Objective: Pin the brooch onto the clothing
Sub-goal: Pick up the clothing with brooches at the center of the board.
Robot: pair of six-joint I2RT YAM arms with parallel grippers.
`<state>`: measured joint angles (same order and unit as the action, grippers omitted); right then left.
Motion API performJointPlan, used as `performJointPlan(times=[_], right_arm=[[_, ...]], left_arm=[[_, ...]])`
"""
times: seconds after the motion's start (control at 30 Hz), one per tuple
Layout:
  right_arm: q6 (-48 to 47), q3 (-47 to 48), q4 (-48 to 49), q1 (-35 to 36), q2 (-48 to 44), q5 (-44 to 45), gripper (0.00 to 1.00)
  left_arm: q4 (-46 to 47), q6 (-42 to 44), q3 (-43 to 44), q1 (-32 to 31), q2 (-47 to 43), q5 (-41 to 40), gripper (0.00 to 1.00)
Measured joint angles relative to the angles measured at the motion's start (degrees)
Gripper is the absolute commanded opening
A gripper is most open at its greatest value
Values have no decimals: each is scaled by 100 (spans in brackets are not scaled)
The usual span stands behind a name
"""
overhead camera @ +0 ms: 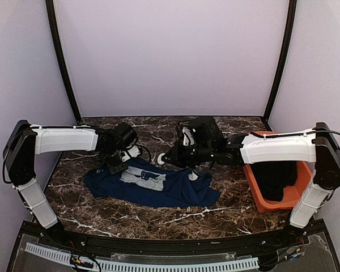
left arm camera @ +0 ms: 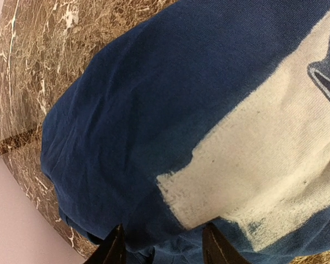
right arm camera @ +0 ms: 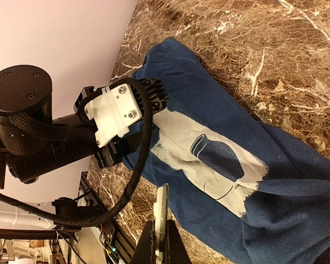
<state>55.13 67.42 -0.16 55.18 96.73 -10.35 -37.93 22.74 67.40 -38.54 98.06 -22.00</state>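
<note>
Step in hand: prep for pinning. The shirt (overhead camera: 175,192) lies rumpled on the table (overhead camera: 102,211), and the brooch is not yet on the cloth. L gripper (left arm camera: 165,252) sits at the shirt's far-left edge. Its jaws are approx. half open w/ blue fabric lying between the fingers (left arm camera: 114,250); no firm pinch is evident. R gripper (right arm camera: 160,247) is closed on the brooch (right arm camera: 162,212), held edge-on, so face vs. pin side can't be told. The brooch hangs over the table just off the shirt's far edge. It is near the pale print (right arm camera: 181,135) and close to L gripper but apart from it, w/ no cloth contact visible. Judgement: next move req. L jaws to clamp and steady the fabric, then R to carry the brooch down over the chest area, pin side to cloth. Main risk is misalignment on loose, wrinkled fabric. Bin (overhead camera: 255,194) w/ black garment (overhead camera: 275,178) at right is not involved.
</note>
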Motion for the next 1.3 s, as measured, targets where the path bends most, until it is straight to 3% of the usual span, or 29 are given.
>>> performJointPlan(times=[0.37, 0.47, 0.73, 1.3], right_arm=[[2, -37, 50, -15, 0, -44, 0], [4, -37, 63, -15, 0, -70, 0], [7, -37, 63, -17, 0, -168, 0], [177, 269, 87, -101, 442, -872, 0]], left_arm=[[-31, -33, 9, 0, 164, -2, 16], [-57, -70, 13, 0, 225, 11, 2], [-116, -131, 111, 0, 225, 129, 1], [160, -673, 116, 0, -254, 1427, 1]])
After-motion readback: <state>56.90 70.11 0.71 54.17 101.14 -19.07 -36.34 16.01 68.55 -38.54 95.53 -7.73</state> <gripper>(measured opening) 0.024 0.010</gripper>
